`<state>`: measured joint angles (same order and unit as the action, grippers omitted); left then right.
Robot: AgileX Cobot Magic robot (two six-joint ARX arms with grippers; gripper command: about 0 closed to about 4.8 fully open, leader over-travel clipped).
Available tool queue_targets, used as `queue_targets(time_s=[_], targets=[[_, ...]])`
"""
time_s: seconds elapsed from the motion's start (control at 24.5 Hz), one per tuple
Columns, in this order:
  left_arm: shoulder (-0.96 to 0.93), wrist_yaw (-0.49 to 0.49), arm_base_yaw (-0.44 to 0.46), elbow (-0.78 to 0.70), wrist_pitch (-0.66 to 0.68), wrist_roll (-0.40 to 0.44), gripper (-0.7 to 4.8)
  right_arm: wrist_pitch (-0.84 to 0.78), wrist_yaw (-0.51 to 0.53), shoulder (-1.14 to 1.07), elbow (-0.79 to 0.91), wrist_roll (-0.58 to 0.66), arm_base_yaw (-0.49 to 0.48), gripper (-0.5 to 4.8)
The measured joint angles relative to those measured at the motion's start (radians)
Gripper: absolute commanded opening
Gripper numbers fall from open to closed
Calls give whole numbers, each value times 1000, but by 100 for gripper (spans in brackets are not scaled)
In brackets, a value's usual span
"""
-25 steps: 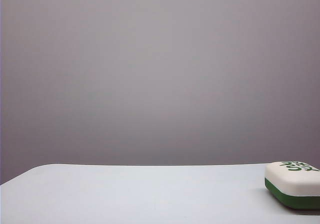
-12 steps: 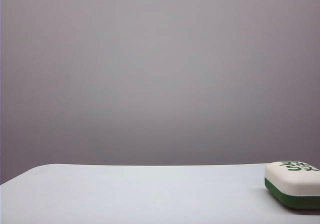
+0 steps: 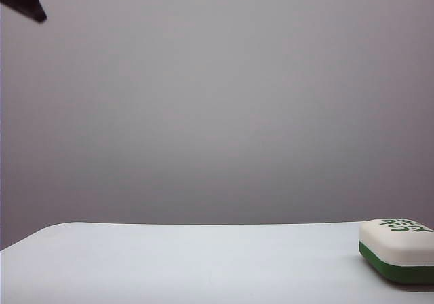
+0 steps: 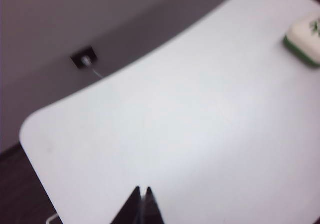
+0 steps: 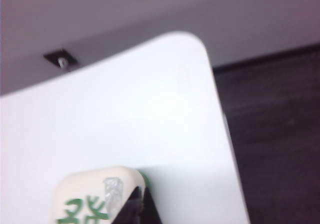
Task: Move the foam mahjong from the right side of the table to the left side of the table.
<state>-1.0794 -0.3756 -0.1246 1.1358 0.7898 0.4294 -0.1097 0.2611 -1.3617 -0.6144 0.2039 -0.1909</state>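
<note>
mahjong [image 3: 397, 250] flat on worktop [image 3: 203, 263], right edge | left claw [image 4: 141, 191] clenched, empty — high above worktop | right claw [image 5: 138, 196] clenched — over mahjong

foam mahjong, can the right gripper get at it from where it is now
Probably yes. The right gripper, fingers shut, hangs just above the foam mahjong at its edge, nothing between them. It must open first. The left gripper, also shut, is far off.
</note>
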Motion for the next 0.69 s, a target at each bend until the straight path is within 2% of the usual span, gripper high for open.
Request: queue_targets(time_s=[0.16, 0.29, 0.49, 0.69], targets=[[-68, 0, 0, 0, 7, 53, -5, -29, 6, -163, 0, -31, -1, -5], [-93, 1, 0, 0, -6, 63, -5, -59, 27, -273, -10, -42, -1, -5], [-96, 43, 0, 0, -22, 68, -5, -77, 30, -330, -11, -43, 3, -5], [-97, 47, 0, 0, -39, 68, -5, -76, 32, -385, -27, -44, 29, -5]])
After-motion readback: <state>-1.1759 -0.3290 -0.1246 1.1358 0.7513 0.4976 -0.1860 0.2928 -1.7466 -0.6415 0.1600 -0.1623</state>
